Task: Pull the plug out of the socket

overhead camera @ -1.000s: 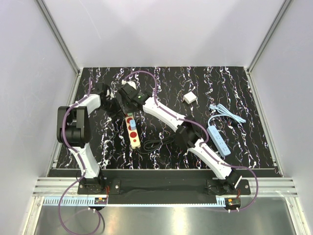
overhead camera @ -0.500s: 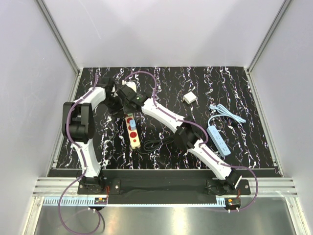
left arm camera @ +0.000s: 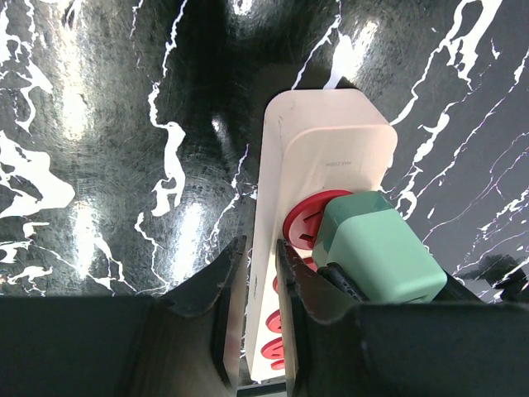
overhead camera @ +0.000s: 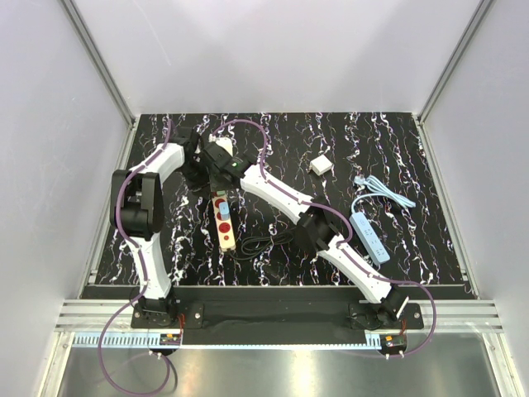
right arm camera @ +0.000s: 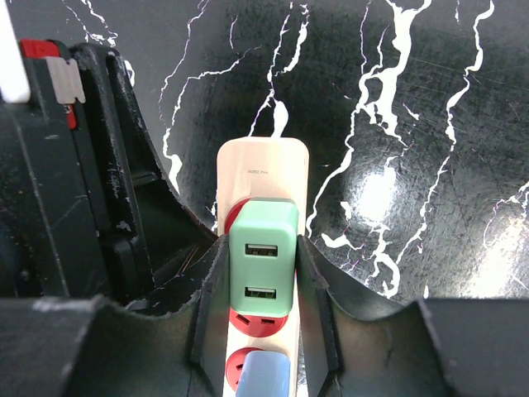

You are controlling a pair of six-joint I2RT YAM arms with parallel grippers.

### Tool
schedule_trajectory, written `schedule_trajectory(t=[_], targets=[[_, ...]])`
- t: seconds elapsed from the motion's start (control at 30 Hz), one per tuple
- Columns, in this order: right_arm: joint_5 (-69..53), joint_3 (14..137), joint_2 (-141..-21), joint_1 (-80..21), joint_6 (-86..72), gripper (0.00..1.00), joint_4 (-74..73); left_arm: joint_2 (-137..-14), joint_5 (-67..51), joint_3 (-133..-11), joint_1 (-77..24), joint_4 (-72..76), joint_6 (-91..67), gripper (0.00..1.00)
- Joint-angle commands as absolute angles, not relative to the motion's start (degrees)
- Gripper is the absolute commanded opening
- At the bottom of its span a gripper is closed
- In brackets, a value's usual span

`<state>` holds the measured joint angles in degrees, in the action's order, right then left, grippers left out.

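The beige power strip (overhead camera: 225, 225) with red round sockets lies left of centre; it also shows in the left wrist view (left arm camera: 322, 141) and the right wrist view (right arm camera: 263, 161). A green two-port USB plug (right arm camera: 263, 248) sits in its far-end socket, also seen in the left wrist view (left arm camera: 380, 248). My right gripper (right arm camera: 261, 252) has a finger against each side of this green plug. My left gripper (left arm camera: 260, 265) hangs over the strip's left edge, fingers nearly together with nothing between them. A small white cube plug (overhead camera: 321, 165) lies loose on the table, apart from the strip.
A light blue plug (right arm camera: 264, 376) sits in the strip just below the green one. The strip's black cord (overhead camera: 258, 242) coils at its near end. A light blue power strip (overhead camera: 369, 236) with a blue cord (overhead camera: 382, 192) lies at the right. Both grippers crowd the strip's far end.
My left arm has swung its wrist towards the far side and inwards, its fingers staying at the strip's far end. My right gripper has stayed at the green plug.
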<state>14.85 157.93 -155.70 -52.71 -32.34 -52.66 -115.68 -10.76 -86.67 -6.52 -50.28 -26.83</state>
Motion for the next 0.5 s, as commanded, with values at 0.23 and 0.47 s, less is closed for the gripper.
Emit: schedule_trajectory(t=[0.23, 0.47], targets=[[17.31, 164.18, -140.10, -54.05, -35.68, 0.00, -41.66, -119.80, -6.06, -84.64, -7.56, -44.56, -26.54, 0.23], [18.01, 163.65, -137.37, -54.31, -35.95, 0.00, -40.70, -119.71, -6.07, -84.38, -7.65, -44.38, -26.54, 0.22]])
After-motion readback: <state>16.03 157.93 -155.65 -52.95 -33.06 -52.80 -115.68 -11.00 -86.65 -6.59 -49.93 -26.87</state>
